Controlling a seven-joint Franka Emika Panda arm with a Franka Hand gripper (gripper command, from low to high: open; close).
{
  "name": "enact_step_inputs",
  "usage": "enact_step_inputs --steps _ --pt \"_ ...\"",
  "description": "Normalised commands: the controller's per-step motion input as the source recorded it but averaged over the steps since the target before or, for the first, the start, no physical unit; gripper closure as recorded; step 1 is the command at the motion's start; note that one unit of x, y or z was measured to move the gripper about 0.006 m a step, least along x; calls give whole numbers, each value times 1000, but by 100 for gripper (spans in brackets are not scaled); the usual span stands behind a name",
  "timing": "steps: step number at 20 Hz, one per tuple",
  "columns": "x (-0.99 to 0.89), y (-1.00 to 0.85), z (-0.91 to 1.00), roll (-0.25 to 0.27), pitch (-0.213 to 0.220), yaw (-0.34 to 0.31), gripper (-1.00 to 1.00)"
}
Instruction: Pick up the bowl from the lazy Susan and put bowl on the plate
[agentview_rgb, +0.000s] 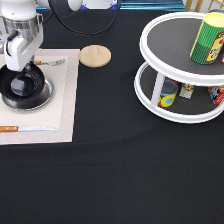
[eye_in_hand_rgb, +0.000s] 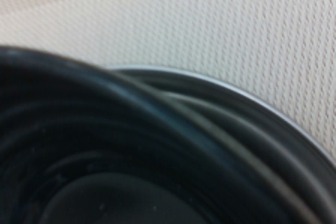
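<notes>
The bowl fills the view, over the plate's silver edge and a cream mat.

White arm; black looping cable

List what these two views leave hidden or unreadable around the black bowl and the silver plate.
- Two-finger gripper, exterior view: the white hand covers its fingers, so its grip is unreadable.
- Round shiny silver metal plate, both views: the glossy black ribbed bowl hides all but a rim sliver.
- Lower-shelf items on the white two-tier lazy Susan, exterior view: too small, partly cut off.
</notes>
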Motion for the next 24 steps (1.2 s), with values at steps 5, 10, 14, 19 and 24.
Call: enact_step_inputs --steps 5,10,14,19,24 --pt "135 71 -105 -44 76 -6 100" --pt "359 99 -14 -30 128 0 100" --pt "357 268 44 -76 148 0 100" --pt "317 323 35 -92 122 0 100" --pt "150 184 5 -78 91 4 -100"
